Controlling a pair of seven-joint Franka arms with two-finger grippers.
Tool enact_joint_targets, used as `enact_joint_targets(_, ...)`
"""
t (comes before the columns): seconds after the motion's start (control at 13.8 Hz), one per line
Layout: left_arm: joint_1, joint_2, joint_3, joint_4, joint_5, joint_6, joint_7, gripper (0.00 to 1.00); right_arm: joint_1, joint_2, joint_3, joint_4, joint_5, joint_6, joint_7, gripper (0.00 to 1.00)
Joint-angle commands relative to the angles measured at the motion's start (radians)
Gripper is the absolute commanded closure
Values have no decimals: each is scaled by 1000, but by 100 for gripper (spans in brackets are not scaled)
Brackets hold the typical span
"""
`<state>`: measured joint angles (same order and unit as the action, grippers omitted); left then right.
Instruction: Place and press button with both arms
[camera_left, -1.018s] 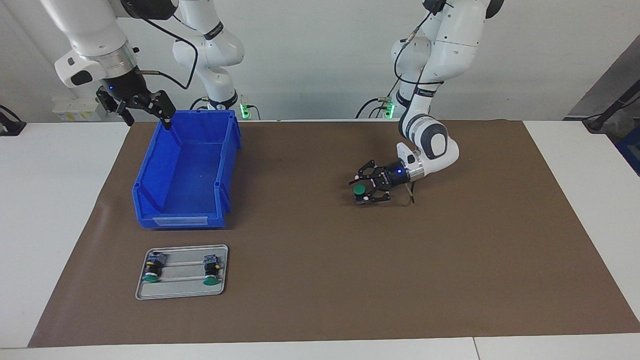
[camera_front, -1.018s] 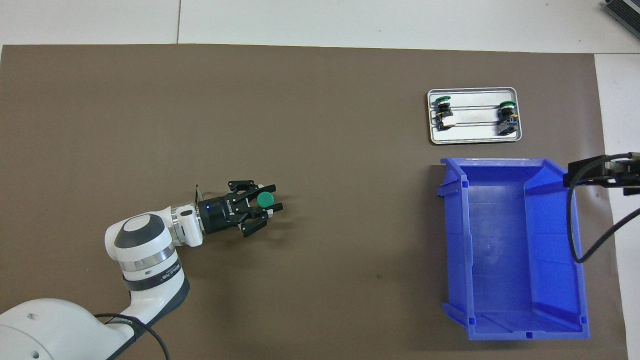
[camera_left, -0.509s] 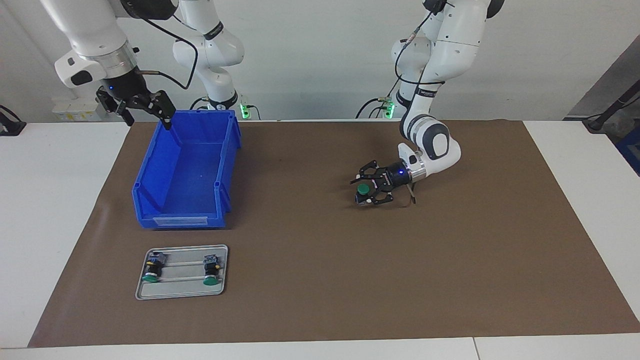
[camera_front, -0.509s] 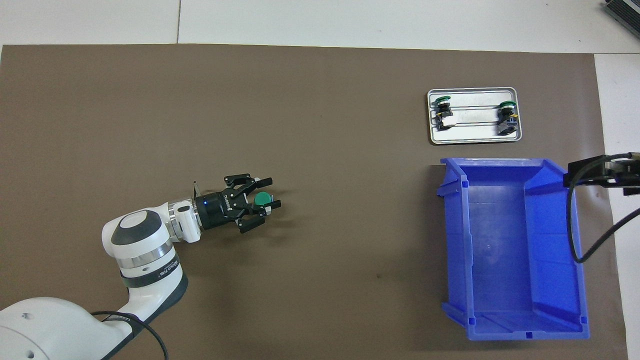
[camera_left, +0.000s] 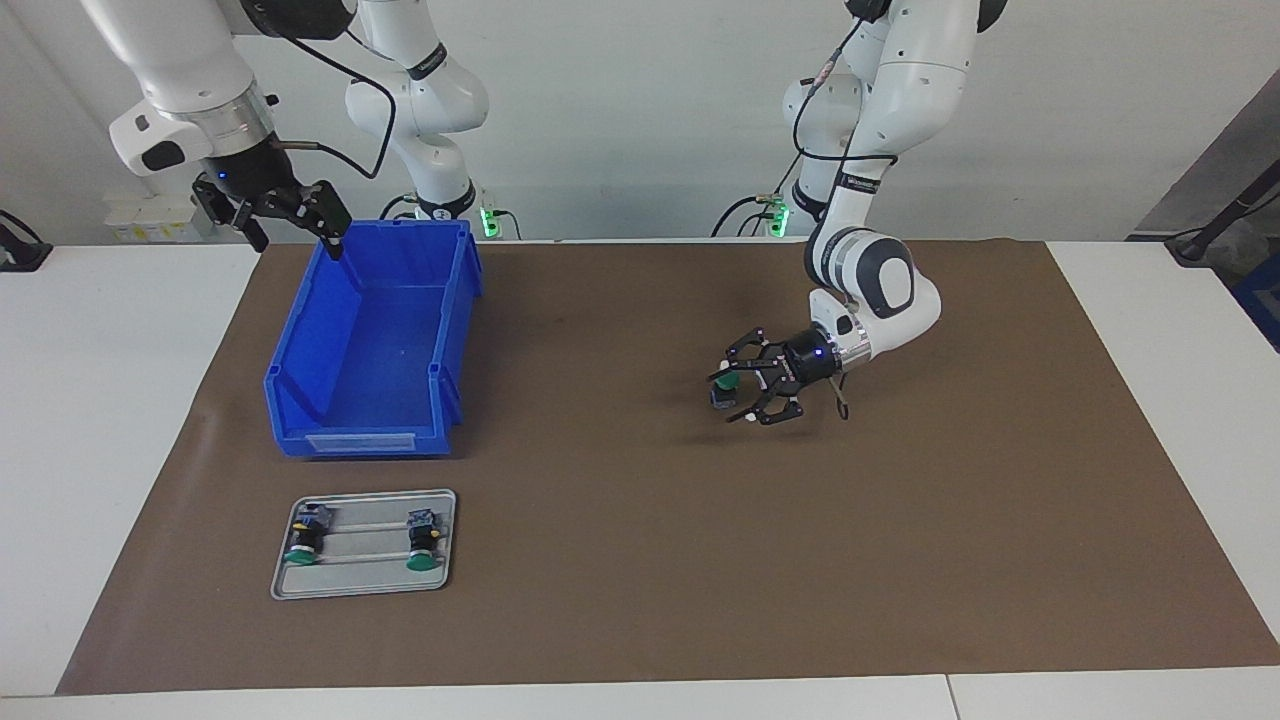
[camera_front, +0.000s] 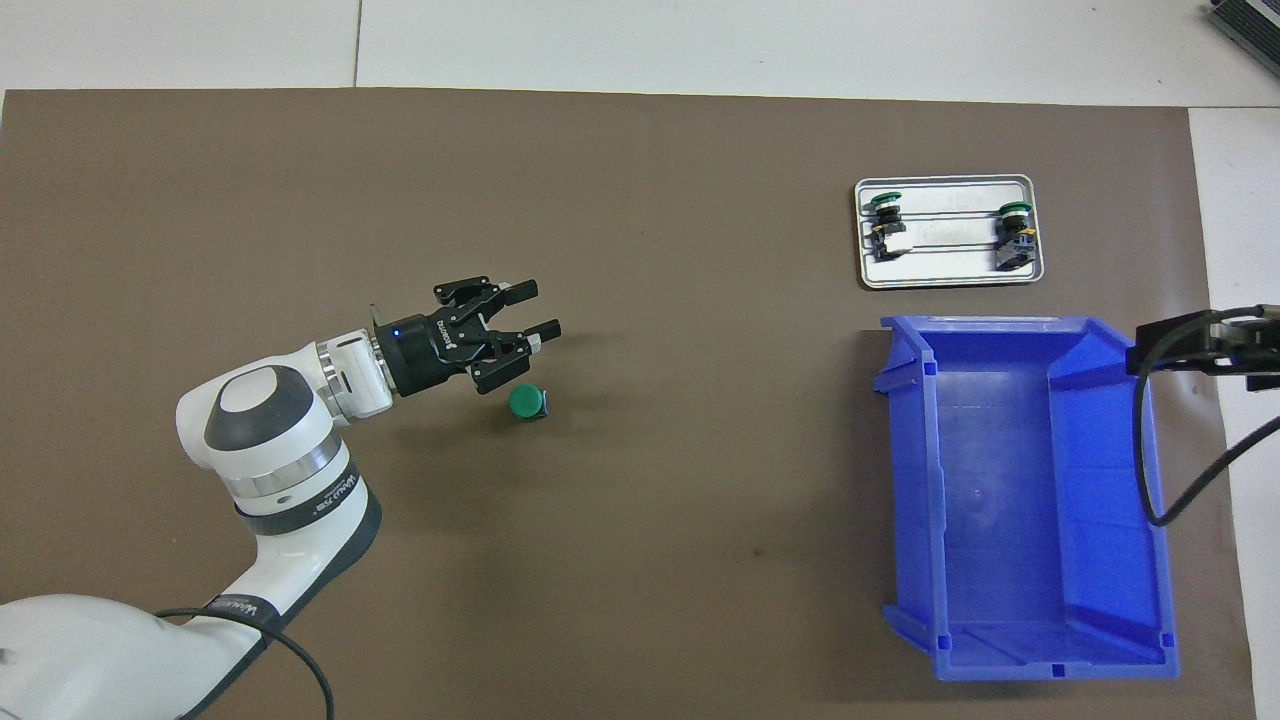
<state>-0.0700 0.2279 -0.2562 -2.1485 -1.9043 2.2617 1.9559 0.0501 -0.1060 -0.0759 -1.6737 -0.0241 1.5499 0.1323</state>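
Observation:
A button (camera_front: 526, 402) with a green cap stands on its own, cap up, on the brown mat (camera_front: 640, 560) toward the left arm's end. My left gripper (camera_front: 541, 308) hangs open just above and beside it, holding nothing. In the facing view its spread fingers partly cover the button (camera_left: 729, 381), with the left gripper (camera_left: 731, 397) low over the mat. My right gripper (camera_left: 295, 238) waits open and raised over the rim of the blue bin (camera_left: 452, 330).
A small metal tray (camera_front: 945, 272) lies farther from the robots than the blue bin (camera_front: 910, 480), and two more green-capped buttons (camera_front: 887, 222) (camera_front: 1013, 228) lie on their sides in it. White table borders the mat.
The left gripper has let go of the button, risen and swung off it. The button stays standing on the mat. The right arm has not moved.

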Motion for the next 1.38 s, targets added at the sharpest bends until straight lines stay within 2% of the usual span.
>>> enact_joint_targets(0.0,-112,-47,-5,70,-4,244,-167,33,-7,-3,2,3,15,-13,-20,0)
enact_joint_targets(0.29,-233,-82,-6,111,-2,543,-245,31,-7,-3,2,3,15,-13,-20,0)
enact_joint_targets(0.58,-315,-73,-43,127,-2,760,-249,31,-7,-3,2,3,15,-13,-20,0)
enact_joint_targets(0.8,-330,-73,-44,130,5,783,-247,31,-7,-3,4,3,15,-13,-20,0)
enact_joint_targets(1.16,-283,-61,-32,150,276,769,-245,31,-7,-3,2,3,15,-13,-20,0)
enact_joint_targets(1.24,-281,-61,-28,144,321,777,-242,27,-7,-3,4,3,15,-13,-20,0)
enact_joint_targets(1.31,-272,-61,-23,137,370,783,-236,15,-7,-3,2,3,15,-13,-20,0)
